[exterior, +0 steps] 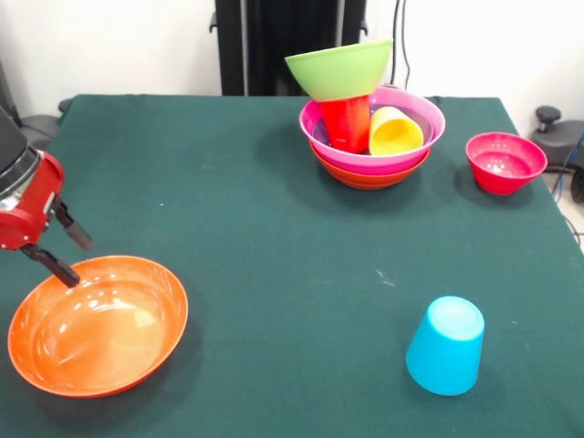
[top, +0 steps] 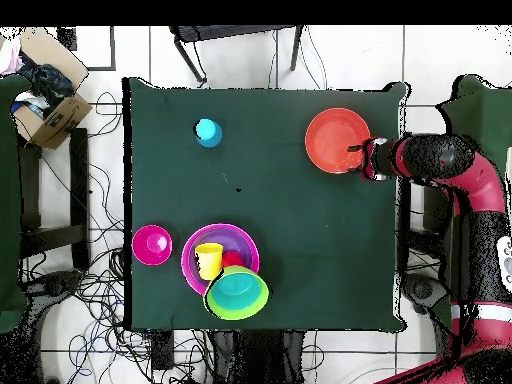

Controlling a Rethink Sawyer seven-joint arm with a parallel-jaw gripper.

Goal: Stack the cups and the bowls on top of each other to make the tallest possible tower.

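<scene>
Gripper (exterior: 62, 248) at the loose orange bowl (exterior: 98, 324), by the worktop edge; fingers spread, straddling its rim, not yet clenched. Tower (exterior: 370, 114) stands across the worktop. Likely step: grasp rim; next, lift and carry it over.

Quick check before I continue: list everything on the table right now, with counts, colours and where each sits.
Tower: one pile at the table's far side, orange bowl lowest, magenta bowl in it.
Red cup: one, standing inside the pile.
Yellow cup: one, tipped inside the pile beside the red one.
Lime green bowl: one, tilted on top of the red cup.
Crimson bowl: one, small, alone beside the pile.
Light blue cup: one, upside down, near edge.
Orange bowl: one, large, upright, near corner.
Table: one, dark green cloth.
Gripper: one, fingers open at the orange bowl's rim.
</scene>
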